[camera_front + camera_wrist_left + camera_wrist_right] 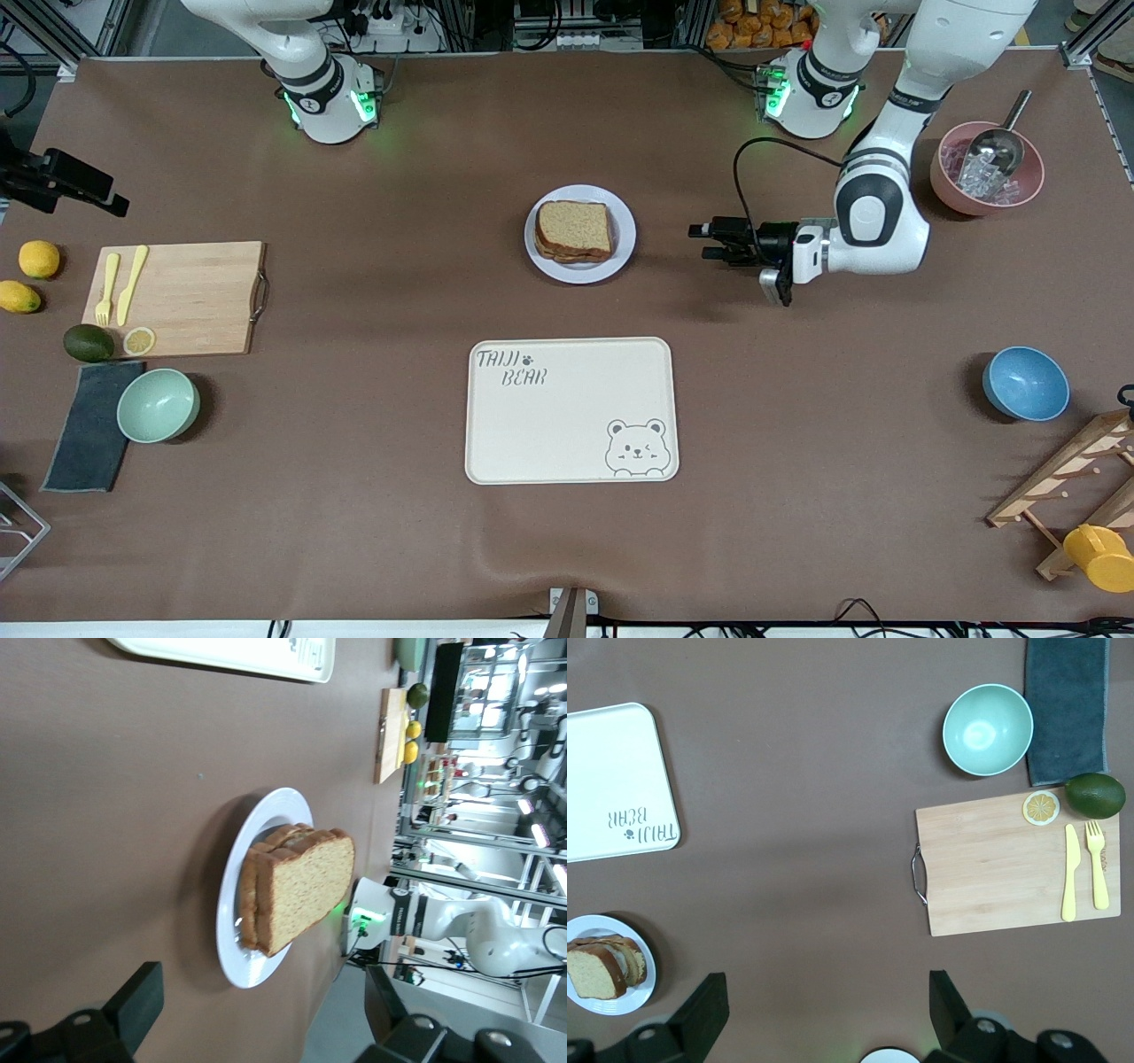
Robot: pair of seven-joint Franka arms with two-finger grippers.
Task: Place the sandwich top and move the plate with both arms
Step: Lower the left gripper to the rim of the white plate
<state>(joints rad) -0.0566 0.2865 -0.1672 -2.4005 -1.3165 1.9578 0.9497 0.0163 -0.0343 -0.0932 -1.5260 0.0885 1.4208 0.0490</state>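
Note:
The sandwich top (574, 227), a light-brown bread slice, lies on the stacked slices on the round pale plate (624, 252) in the table's middle. My left gripper (706, 242) hangs low over the table beside the plate, toward the left arm's end. It lies level, points at the plate and is open with nothing in it. The left wrist view shows the sandwich top (306, 890) and the plate (232, 943) ahead of that open left gripper (261, 1010). My right gripper (824, 1001) is open and empty, high over the table; it shows at the left edge of the front view.
A cream bear-printed tray (571, 409) lies nearer the front camera than the plate. At the right arm's end are a cutting board (190, 297), a mint bowl (158, 405) and a grey cloth (87, 425). At the left arm's end are a pink bowl (946, 190), a blue bowl (1025, 383) and a wooden rack (1076, 483).

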